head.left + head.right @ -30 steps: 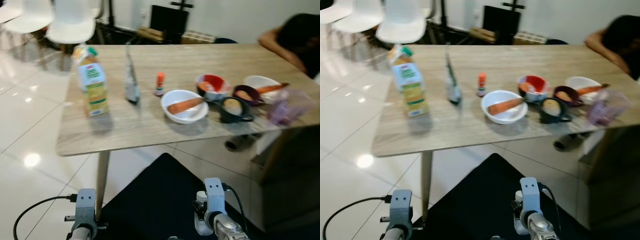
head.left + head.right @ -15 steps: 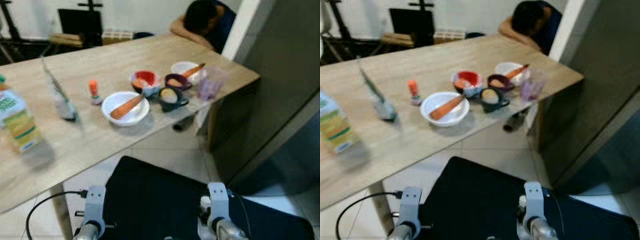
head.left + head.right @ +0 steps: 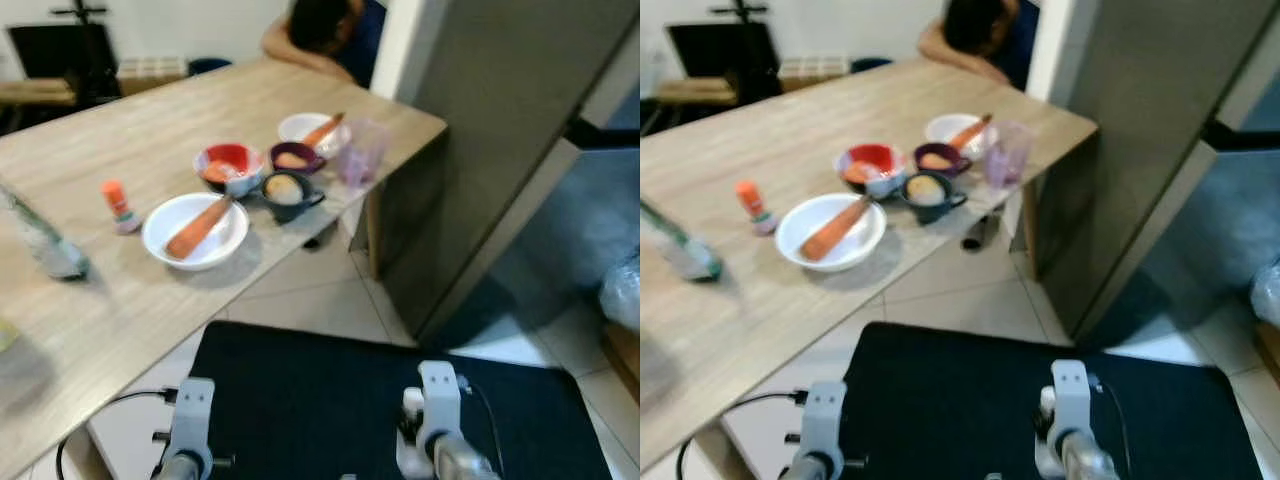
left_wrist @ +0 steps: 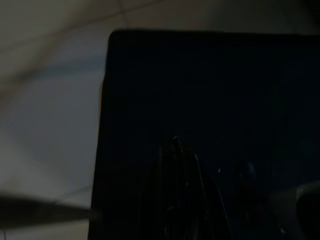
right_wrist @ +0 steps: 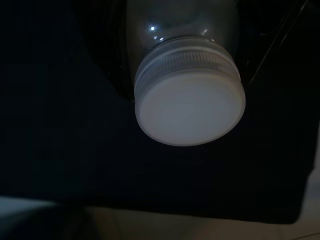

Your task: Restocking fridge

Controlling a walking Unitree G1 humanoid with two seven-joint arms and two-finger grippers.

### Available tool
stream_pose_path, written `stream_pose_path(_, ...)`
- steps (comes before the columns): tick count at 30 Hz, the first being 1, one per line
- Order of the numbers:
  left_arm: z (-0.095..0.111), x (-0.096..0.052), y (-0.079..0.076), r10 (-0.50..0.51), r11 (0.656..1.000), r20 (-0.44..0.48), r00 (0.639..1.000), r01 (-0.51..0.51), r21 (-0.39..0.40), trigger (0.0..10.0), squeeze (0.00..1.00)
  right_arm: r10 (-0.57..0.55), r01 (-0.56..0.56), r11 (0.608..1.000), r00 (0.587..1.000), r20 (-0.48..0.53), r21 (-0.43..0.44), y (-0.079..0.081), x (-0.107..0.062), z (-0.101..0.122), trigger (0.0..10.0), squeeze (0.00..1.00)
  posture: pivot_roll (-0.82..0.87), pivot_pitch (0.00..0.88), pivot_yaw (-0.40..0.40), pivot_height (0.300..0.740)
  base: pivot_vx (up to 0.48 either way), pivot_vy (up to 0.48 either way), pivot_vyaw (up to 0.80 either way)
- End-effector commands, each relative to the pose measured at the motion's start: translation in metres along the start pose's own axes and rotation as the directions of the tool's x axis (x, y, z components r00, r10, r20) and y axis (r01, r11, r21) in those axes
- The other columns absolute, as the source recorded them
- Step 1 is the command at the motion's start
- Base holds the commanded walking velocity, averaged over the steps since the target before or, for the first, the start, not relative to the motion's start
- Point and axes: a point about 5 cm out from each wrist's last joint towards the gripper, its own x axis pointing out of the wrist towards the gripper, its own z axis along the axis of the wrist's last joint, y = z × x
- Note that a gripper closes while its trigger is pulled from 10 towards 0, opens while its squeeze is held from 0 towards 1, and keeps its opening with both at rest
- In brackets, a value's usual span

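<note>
In the right wrist view, a clear bottle (image 5: pixel 187 75) with a white cap sits between the right gripper's (image 5: pixel 190 45) fingers, which are clamped on it, high over a black mat (image 3: pixel 330 385). The left gripper (image 4: pixel 182 170) hangs above that mat, its fingers together. On the desk (image 3: pixel 110 300) stand a white bowl (image 3: pixel 195 232) holding a carrot, a red bowl (image 3: pixel 229 166), a dark cup (image 3: pixel 287 194) and a glue stick (image 3: pixel 118 204). A person (image 3: pixel 320 30) leans on its far end, beside a grey fridge (image 3: pixel 500 120).
</note>
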Motion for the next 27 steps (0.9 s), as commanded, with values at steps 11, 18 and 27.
stream_pose_path(11, -0.01, -0.002, -0.005, -0.054, 0.995, -0.06, 0.997, 0.059, 0.081, 10.0, 0.0, -0.06, 0.06, 0.997, 0.998, -0.007, 0.047, -0.011, -0.004, -0.007, 10.0, 0.0, -0.09, 0.082, -0.01, 0.74, 0.0, 0.0, -0.8)
stream_pose_path(18, -0.008, -0.001, -0.006, -0.051, 0.995, -0.055, 0.997, 0.056, 0.085, 10.0, 0.0, -0.091, 0.091, 0.992, 0.996, -0.006, 0.091, -0.015, -0.006, -0.01, 10.0, 0.0, -0.1, 0.084, 0.002, 0.74, 0.0, 0.0, -0.8)
stream_pose_path(27, 0.004, 0.004, -0.01, -0.041, 0.998, -0.016, 0.999, 0.041, 0.038, 10.0, 0.0, -0.097, 0.098, 0.99, 0.995, -0.012, 0.102, -0.015, -0.007, -0.014, 10.0, 0.0, -0.09, 0.093, -0.001, 0.74, 0.0, 0.0, -0.8)
